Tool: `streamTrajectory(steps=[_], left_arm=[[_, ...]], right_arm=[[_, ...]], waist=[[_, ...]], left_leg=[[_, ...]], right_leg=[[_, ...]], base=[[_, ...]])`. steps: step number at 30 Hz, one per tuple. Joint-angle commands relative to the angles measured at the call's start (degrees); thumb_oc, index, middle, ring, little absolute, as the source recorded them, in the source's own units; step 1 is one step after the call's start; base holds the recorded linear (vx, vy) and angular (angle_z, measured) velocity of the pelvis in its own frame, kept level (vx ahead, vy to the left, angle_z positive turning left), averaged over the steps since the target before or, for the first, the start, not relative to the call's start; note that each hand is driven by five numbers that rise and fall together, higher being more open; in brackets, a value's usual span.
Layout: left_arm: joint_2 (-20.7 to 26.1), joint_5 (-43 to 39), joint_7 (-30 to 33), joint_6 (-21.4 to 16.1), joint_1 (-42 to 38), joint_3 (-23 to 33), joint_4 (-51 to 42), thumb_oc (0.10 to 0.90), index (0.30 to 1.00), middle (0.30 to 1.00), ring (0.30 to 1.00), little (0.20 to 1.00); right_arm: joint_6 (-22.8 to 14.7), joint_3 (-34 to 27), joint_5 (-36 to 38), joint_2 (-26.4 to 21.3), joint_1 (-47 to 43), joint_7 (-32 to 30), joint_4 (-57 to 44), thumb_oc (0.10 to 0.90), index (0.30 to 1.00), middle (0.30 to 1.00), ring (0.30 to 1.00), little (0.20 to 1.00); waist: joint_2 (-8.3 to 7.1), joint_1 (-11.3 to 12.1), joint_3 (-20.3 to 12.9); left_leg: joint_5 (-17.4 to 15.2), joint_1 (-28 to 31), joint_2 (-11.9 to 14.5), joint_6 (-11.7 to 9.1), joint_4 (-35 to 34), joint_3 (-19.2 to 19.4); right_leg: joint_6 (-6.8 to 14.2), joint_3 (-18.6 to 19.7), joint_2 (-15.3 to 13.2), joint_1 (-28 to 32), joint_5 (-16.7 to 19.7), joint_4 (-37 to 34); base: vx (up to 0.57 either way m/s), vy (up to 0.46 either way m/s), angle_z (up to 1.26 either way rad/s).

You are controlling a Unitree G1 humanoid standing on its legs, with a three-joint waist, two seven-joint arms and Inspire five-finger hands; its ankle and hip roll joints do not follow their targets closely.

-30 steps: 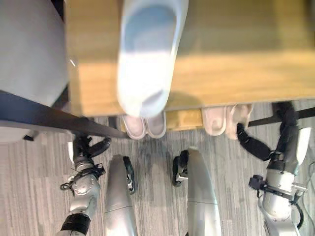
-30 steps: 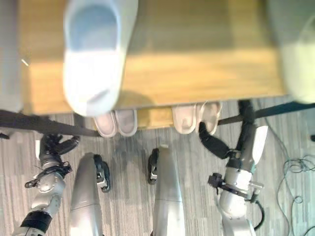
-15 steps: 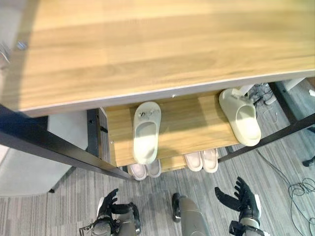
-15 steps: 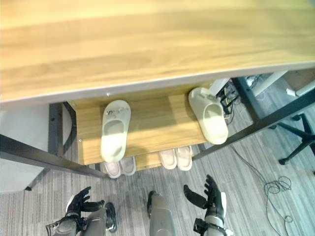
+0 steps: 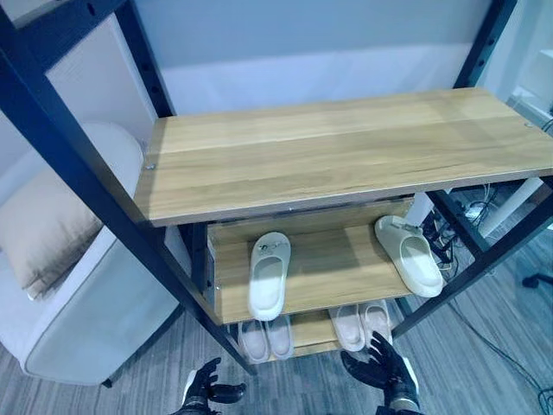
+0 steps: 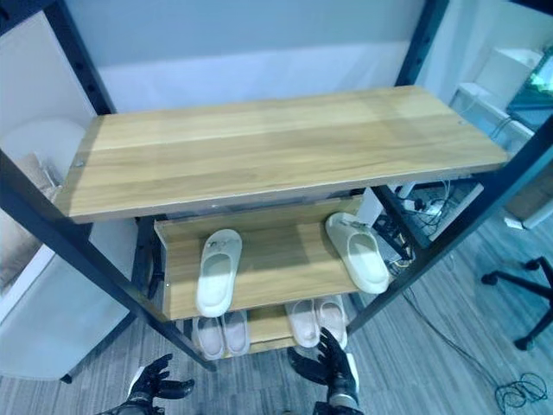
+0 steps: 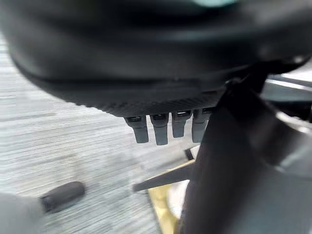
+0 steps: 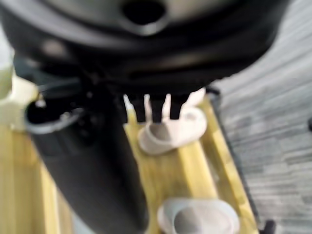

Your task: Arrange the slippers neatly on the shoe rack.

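Observation:
The shoe rack [image 5: 346, 143] has a bare wooden top shelf. On its middle shelf [image 5: 346, 272] lie two pale slippers far apart: one [image 5: 270, 275] at the left, toe over the front edge, and one [image 5: 409, 255] at the right, angled. Two pairs of pinkish slippers [image 5: 266, 339] [image 5: 361, 324] sit on the bottom shelf. My left hand [image 5: 207, 391] and right hand [image 5: 383, 370] hang low in front of the rack, both open with fingers spread and holding nothing. In the right wrist view, a pinkish slipper [image 8: 173, 131] shows past the straight fingers [image 8: 156, 109].
A white padded seat with a beige cushion [image 5: 52, 233] stands left of the rack. Black rack posts [image 5: 78, 164] rise at the corners. Cables and a chair base [image 6: 518, 285] lie on the floor at the right.
The whole view has shifted: the camera now sees the rack from higher and farther back. Both hands stay low and open. The slippers lie as before.

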Motion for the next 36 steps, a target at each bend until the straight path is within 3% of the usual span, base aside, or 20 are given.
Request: streamTrajectory(steps=[1,2,3,4,5,7,8,9,10,13,18,21,23,24,26,29,31,36], left_arm=[[3.2,1.5,-2.0,-2.4,-1.9,2.1,-1.5,0.800,0.900,0.900,0.900,0.900],[2.5,1.5,-1.4,-1.9,-5.0,-0.2,-2.2,0.800,0.900,0.900,0.900,0.900],[3.9,-0.9,-5.5,-3.5,-2.9,-1.3,-7.0,0.800,0.900,0.900,0.900,0.900],[3.0,0.9,-5.1,-3.6,-2.7,-1.7,-5.0,0.800,0.900,0.900,0.900,0.900],[2.3,5.6,-5.6,-2.6,-4.4,-3.2,-3.3,0.800,0.900,0.900,0.900,0.900],[1.9,7.4,-6.0,-2.6,-3.9,-4.6,-5.8,0.800,0.900,0.900,0.900,0.900],[1.5,9.2,-7.4,-2.8,-3.9,-6.3,-6.6,0.800,0.900,0.900,0.900,0.900],[1.5,9.2,-7.4,-2.8,-3.9,-6.3,-6.6,0.800,0.900,0.900,0.900,0.900],[1.0,11.7,-8.6,-3.0,-3.6,-8.9,-7.5,0.800,0.900,0.900,0.900,0.900],[1.5,13.3,-9.5,-2.7,-4.8,-11.2,-9.3,0.800,0.900,0.900,0.900,0.900],[3.2,15.9,-9.0,-3.5,-5.1,-12.3,-11.4,0.800,0.900,0.900,0.900,0.900],[5.4,15.0,-8.7,-4.4,-4.5,-11.4,-13.6,0.800,0.900,0.900,0.900,0.900],[6.2,15.0,-8.4,-4.5,-4.3,-11.2,-14.9,0.800,0.900,0.900,0.900,0.900],[7.8,17.9,-7.7,-5.0,-4.9,-12.1,-17.5,0.800,0.900,0.900,0.900,0.900],[9.6,21.0,-8.4,-5.4,-4.5,-13.3,-20.9,0.800,0.900,0.900,0.900,0.900],[14.8,23.5,-11.4,-5.6,-3.4,-13.6,-31.1,0.800,0.900,0.900,0.900,0.900],[14.7,23.3,-11.1,-5.8,-3.1,-13.0,-30.7,0.800,0.900,0.900,0.900,0.900],[9.3,21.5,-8.2,-5.1,-4.3,-11.7,-20.7,0.800,0.900,0.900,0.900,0.900]], right_arm=[[-5.1,-3.1,-2.9,-2.6,-0.9,-0.2,-11.0,0.800,0.900,0.900,0.900,0.900],[-5.1,-2.6,-2.5,-4.1,-1.0,0.5,-12.7,0.800,0.900,0.900,0.900,0.900],[-5.4,-3.6,-3.2,-5.9,-2.1,0.0,-10.9,0.800,0.900,0.900,0.900,0.900],[-5.3,-3.3,-4.0,-5.5,-3.6,-0.3,-8.9,0.800,0.900,0.900,0.900,0.900],[-5.5,-2.8,-4.0,-6.0,-3.2,1.2,-11.3,0.800,0.900,0.900,0.900,0.900],[-5.3,-3.6,-4.0,-6.8,-3.3,1.9,-11.2,0.800,0.900,0.900,0.900,0.900],[-5.1,-4.4,-3.9,-7.0,-2.8,2.4,-12.3,0.800,0.900,0.900,0.900,0.900],[-5.1,-4.4,-3.9,-7.0,-2.8,2.4,-12.3,0.800,0.900,0.900,0.900,0.900],[-4.6,-5.2,-4.3,-6.7,-2.4,2.9,-13.0,0.800,0.900,0.900,0.900,0.900],[-4.0,-5.6,-3.6,-6.1,-2.0,3.0,-13.6,0.800,0.900,0.900,0.900,0.900],[-3.2,-4.2,-3.5,-5.2,-2.3,4.7,-12.9,0.800,0.900,0.900,0.900,0.900],[-3.0,-1.9,-2.4,-3.5,-3.4,6.2,-11.0,0.800,0.900,0.900,0.900,0.900],[-3.0,-1.4,-2.0,-3.2,-3.3,6.5,-10.5,0.800,0.900,0.900,0.900,0.900],[-2.7,-0.7,-1.9,-2.9,-3.5,6.9,-9.8,0.800,0.900,0.900,0.900,0.900],[-2.5,-0.5,-2.1,-3.0,-3.2,7.7,-10.1,0.800,0.900,0.900,0.900,0.900],[-1.2,0.4,-2.6,-3.7,-4.2,8.5,-8.8,0.800,0.900,0.900,0.900,0.900],[-1.1,1.0,-2.6,-3.5,-4.4,8.9,-7.8,0.800,0.900,0.900,0.900,0.900],[-0.5,2.9,-2.9,-4.6,-4.0,10.6,-7.0,0.800,0.900,0.900,0.900,0.900]], waist=[[-2.92,-0.3,0.0],[-2.98,-0.4,0.2],[-3.05,0.8,1.6],[-3.25,1.0,2.3],[-5.24,0.5,2.9],[-6.36,-0.4,2.8],[-6.13,-1.1,1.9],[-6.15,-1.1,1.8],[-4.47,-2.6,0.4],[-3.97,-3.3,0.0],[-2.95,-3.2,-0.1],[-1.20,-2.7,1.4],[-0.75,-2.5,1.5],[-0.22,-2.2,1.4],[-0.52,-2.0,0.9],[-2.56,-0.7,-1.0],[-2.94,-0.6,-1.5],[-3.08,-0.6,-2.7]], left_leg=[[9.4,-6.8,0.8,-4.0,-5.4,-0.2],[12.8,-8.3,2.2,-5.1,-5.0,-1.3],[15.5,-10.2,2.9,-6.4,-4.4,-3.6],[15.3,-10.9,2.9,-6.5,-4.1,-4.9],[7.9,-9.8,-0.1,-3.5,0.3,-8.4],[0.4,-8.1,-2.8,-1.9,4.1,-8.2],[-4.8,-4.4,-5.3,-0.6,5.5,-6.7],[-4.7,-4.6,-5.3,-0.6,5.5,-6.7],[-7.1,-0.2,-7.0,0.0,2.5,-5.6],[-6.1,0.0,-8.6,0.4,0.2,-7.5],[-4.3,1.7,-9.2,1.0,-5.2,-6.6],[-3.6,1.2,-7.8,1.2,-5.4,-5.7],[-3.5,1.2,-7.4,1.3,-5.4,-5.8],[-3.6,1.2,-6.9,1.3,-5.4,-6.0],[-4.2,1.4,-7.2,1.3,-5.4,-5.7],[-4.5,0.7,-8.8,1.2,-5.4,-5.1],[-4.5,0.4,-8.8,1.0,-5.4,-5.1],[-3.0,-0.7,-7.6,-0.5,-5.4,-5.6]], right_leg=[[1.6,0.1,1.6,6.7,-3.7,-4.6],[0.9,0.4,2.7,6.7,-4.1,-5.1],[0.4,0.1,3.2,6.4,-4.5,-4.7],[-0.1,-0.1,3.3,5.6,-4.2,-4.8],[0.1,0.2,2.4,4.1,-2.1,-5.4],[0.3,-0.5,1.1,3.0,-0.7,-6.3],[0.6,-0.6,1.0,2.8,0.1,-7.6],[0.6,-0.6,1.0,2.6,0.2,-7.7],[0.8,-0.8,1.8,2.3,0.1,-7.5],[0.9,-1.5,1.3,1.8,0.7,-6.5],[2.4,-2.3,0.3,-0.4,0.8,-2.6],[4.6,-3.8,-3.0,-4.1,-0.4,6.4],[4.5,-3.8,-4.5,-4.8,-0.5,8.4],[4.4,-3.4,-7.2,-4.1,0.3,7.8],[4.6,-3.2,-8.3,-2.6,1.2,5.5],[6.1,-3.0,-8.8,1.3,3.7,-6.4],[6.4,-2.9,-8.5,1.8,4.4,-8.3],[5.8,-3.8,-7.1,2.7,4.1,-9.6]], base=[[-0.24,-0.252,-0.18],[-0.28,-0.240,-0.11],[-0.33,-0.207,-0.11],[-0.51,-0.246,-0.26],[-0.47,-0.208,-0.26],[-0.35,-0.091,-0.14],[-0.20,0.023,0.00],[-0.17,0.120,0.10],[-0.09,0.114,0.17],[-0.11,0.124,0.42],[-0.12,0.130,-0.05],[-0.17,0.045,-0.25],[-0.09,-0.031,-0.07],[-0.05,-0.037,-0.06],[-0.01,-0.051,-0.09],[-0.01,-0.140,-0.12],[0.01,-0.103,-0.01],[-0.01,-0.118,-0.03]])
